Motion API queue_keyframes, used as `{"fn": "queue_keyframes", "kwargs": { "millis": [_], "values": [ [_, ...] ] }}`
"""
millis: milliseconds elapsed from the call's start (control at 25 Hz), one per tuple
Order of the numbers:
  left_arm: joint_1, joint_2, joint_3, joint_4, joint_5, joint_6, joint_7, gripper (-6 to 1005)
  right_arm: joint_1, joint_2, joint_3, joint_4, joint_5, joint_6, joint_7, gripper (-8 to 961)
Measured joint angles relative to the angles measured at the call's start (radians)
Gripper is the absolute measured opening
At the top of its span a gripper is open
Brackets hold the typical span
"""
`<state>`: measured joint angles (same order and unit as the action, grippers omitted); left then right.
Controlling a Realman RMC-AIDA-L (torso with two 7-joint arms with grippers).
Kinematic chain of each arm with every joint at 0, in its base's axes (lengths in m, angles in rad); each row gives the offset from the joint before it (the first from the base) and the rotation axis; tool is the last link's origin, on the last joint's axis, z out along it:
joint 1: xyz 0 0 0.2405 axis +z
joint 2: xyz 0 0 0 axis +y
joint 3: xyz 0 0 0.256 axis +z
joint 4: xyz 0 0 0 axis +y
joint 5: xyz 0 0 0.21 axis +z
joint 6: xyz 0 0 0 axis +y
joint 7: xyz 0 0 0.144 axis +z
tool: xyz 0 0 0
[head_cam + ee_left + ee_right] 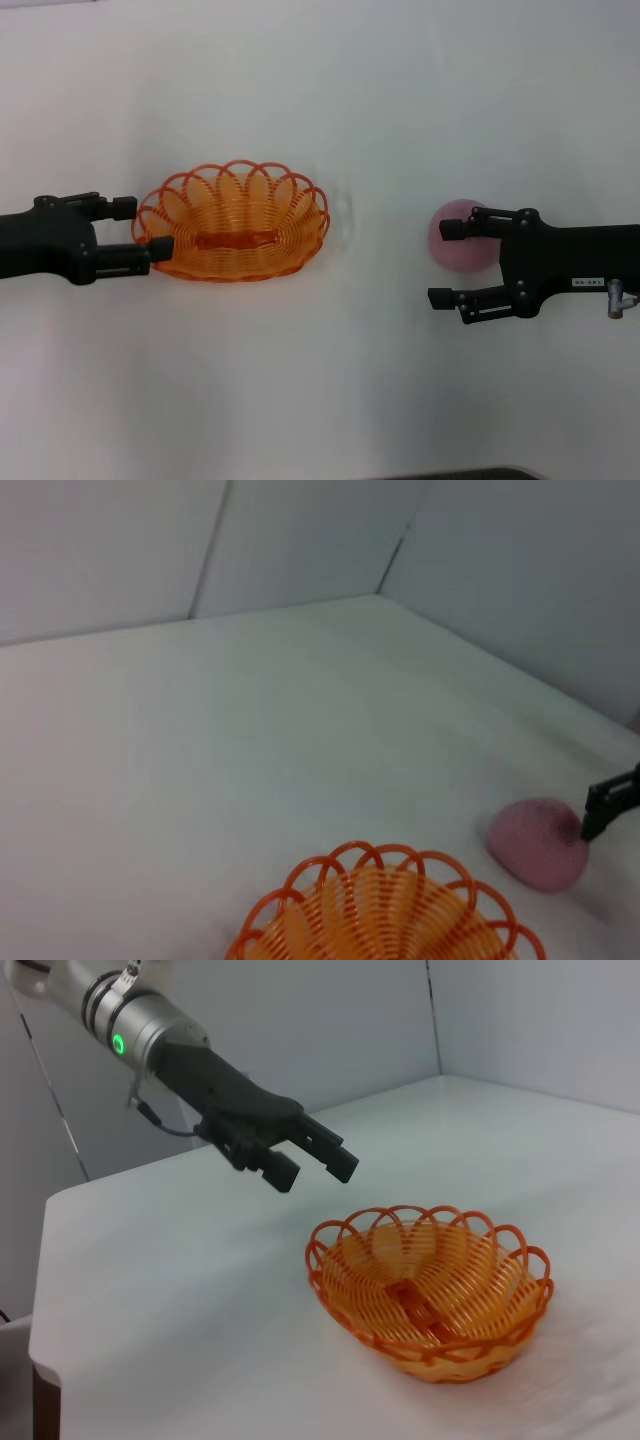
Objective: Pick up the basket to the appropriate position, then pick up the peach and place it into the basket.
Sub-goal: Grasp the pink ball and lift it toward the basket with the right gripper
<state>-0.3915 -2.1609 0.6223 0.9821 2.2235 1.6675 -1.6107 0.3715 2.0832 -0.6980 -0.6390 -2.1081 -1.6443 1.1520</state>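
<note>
In the head view, the basket (233,222) sits upright on the white tabletop (320,400), left of the middle and well away from every edge. It is oval, and its long axis runs side to side across the table, one narrow end toward each arm, the open mouth facing up. The left gripper (142,229) hangs at the basket's left narrow end with its jaws spread apart; the nearer finger overlaps the rim there, though whether it touches cannot be told. The peach (460,238) rests on the table well to the right of the basket. The right gripper (447,264) reaches in from the right with its jaws released and wide; the upper finger lies across the peach and the lower finger is clear of it, nearer the robot.

In the left wrist view, only the far narrow end of the basket (385,910) shows, its scalloped loops standing up. Beyond it lies the peach (540,843), with a dark fingertip of the right gripper at its side. The tabletop (250,730) runs back to a far corner where two walls meet.

In the right wrist view, the basket (430,1295) stands whole on the tabletop (180,1310), and the left gripper (315,1166) hovers above and just beside its narrow end, fingers parted and holding nothing.
</note>
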Motion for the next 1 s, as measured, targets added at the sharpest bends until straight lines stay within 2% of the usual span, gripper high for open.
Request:
{"fn": "queue_keyframes", "kwargs": {
  "millis": [480,680,1000],
  "values": [
    [0.072,-0.008,-0.015,-0.028,-0.007,-0.038,0.219,827,0.009,0.000,0.001,0.003,0.000,0.001,0.000,945],
    [0.094,-0.010,-0.063,-0.077,-0.021,-0.035,0.294,826,0.009,0.002,0.010,0.003,0.000,0.001,-0.003,945],
    [0.128,-0.008,-0.081,-0.118,-0.008,-0.014,0.319,826,0.000,0.002,0.012,0.002,0.000,0.002,-0.007,945]
  ]
}}
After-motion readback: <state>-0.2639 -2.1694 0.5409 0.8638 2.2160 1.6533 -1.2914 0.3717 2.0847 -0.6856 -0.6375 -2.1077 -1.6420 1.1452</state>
